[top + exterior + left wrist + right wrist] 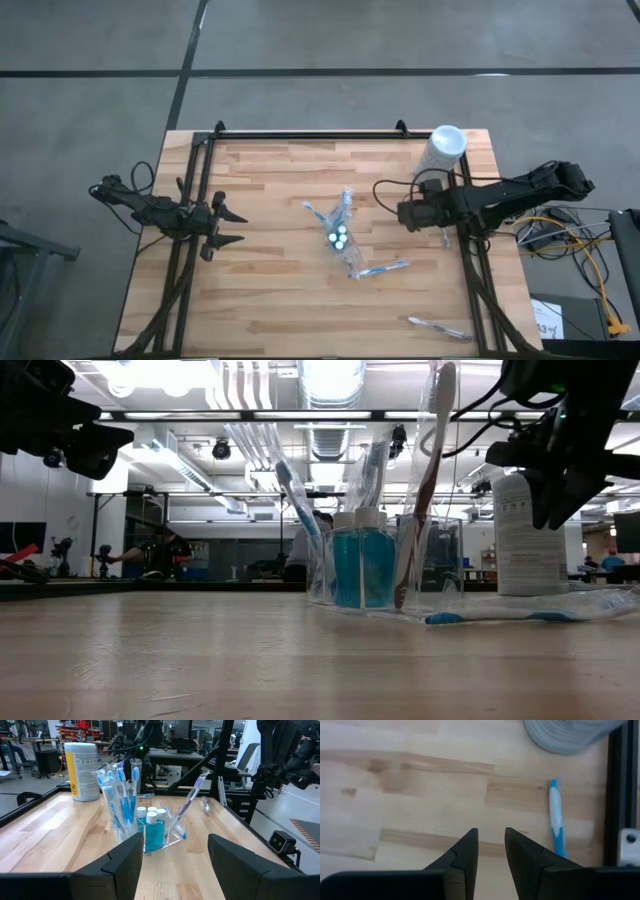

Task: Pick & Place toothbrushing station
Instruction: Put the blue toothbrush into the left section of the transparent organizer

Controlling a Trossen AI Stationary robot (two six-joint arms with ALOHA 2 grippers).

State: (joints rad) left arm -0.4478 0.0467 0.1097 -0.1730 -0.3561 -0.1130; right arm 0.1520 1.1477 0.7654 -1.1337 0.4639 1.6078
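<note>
Right wrist view shows a toothbrush (556, 820) beside the frame.

We get high view straight down over the whole table (270, 300); low view level at tabletop, close to the pouch (372, 565). Left wrist faces across toward that pouch (145, 827); right wrist looks down, close on bare wood.

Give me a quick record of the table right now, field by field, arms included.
surface: wooden table
centre: clear plastic pouch holding toothbrushes and four white-capped blue bottles
loose items: one toothbrush beside the pouch, another near the front right edge
far right corner: white cylinder
left gripper: open, at the left edge, empty
right gripper: slightly open, right of the pouch, empty
</note>
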